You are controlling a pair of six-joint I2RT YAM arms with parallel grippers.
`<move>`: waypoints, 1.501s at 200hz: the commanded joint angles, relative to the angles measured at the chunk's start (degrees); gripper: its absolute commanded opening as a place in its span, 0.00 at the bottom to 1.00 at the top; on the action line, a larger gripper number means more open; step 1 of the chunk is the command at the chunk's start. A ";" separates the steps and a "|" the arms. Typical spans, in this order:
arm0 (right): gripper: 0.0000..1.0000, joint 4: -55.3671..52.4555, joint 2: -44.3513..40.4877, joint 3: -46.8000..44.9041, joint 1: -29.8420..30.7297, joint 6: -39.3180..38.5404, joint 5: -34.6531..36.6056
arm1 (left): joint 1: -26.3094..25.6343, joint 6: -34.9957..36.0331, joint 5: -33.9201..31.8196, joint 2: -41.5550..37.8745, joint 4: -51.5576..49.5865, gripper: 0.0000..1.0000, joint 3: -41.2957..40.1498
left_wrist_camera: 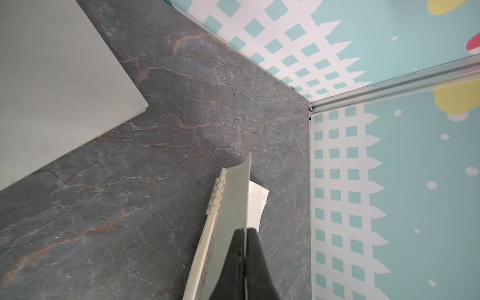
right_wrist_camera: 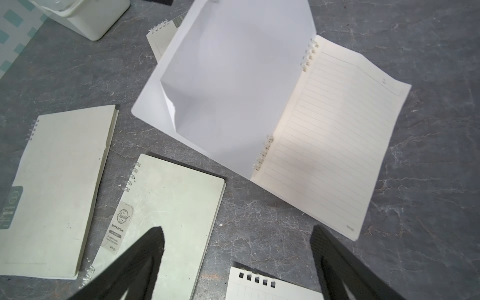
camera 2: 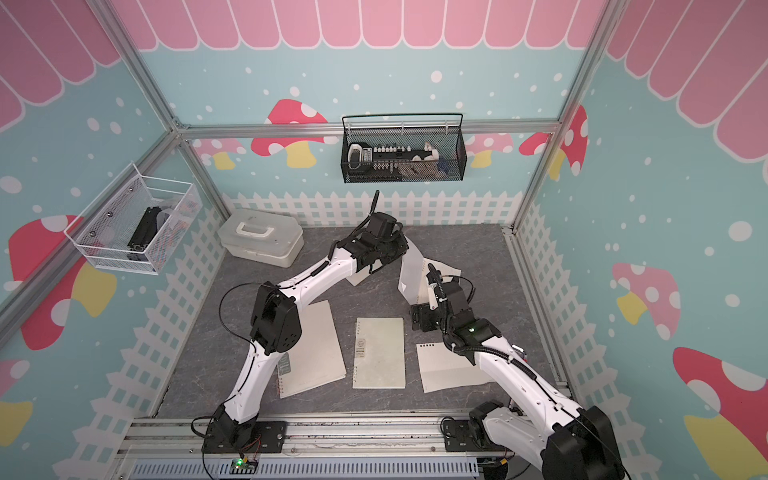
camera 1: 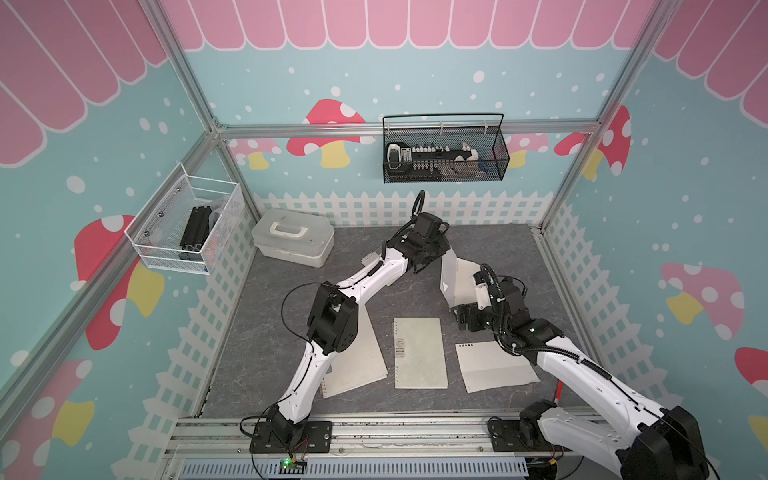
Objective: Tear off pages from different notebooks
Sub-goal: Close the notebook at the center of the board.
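An open notebook (camera 1: 461,286) (right_wrist_camera: 335,135) lies at the back right with a lined page showing. My left gripper (camera 1: 436,251) (left_wrist_camera: 245,230) is shut on its white cover (right_wrist_camera: 228,85) (left_wrist_camera: 233,207) and holds it lifted off the pages. Above bare table, my right gripper (camera 1: 465,316) (right_wrist_camera: 236,230) stands open and holds nothing, between the open notebook and a loose torn page (camera 1: 494,365) (right_wrist_camera: 272,285). Two closed notebooks lie in front: one in the middle (camera 1: 419,353) (right_wrist_camera: 171,215), one (camera 1: 357,361) (right_wrist_camera: 59,187) partly under the left arm. Another notebook (right_wrist_camera: 161,36) peeks out behind the lifted cover.
A white plastic box with a handle (camera 1: 293,237) (right_wrist_camera: 85,15) stands at the back left of the grey table (camera 1: 257,332). Fence-printed walls (left_wrist_camera: 345,181) close the table's back and right sides. Wire baskets (camera 1: 444,153) hang on the walls above.
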 commanded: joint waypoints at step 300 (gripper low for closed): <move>0.95 -17.96 25.85 16.16 -13.11 12.65 26.76 | 14.82 13.01 1.94 -32.49 12.22 0.93 -55.00</move>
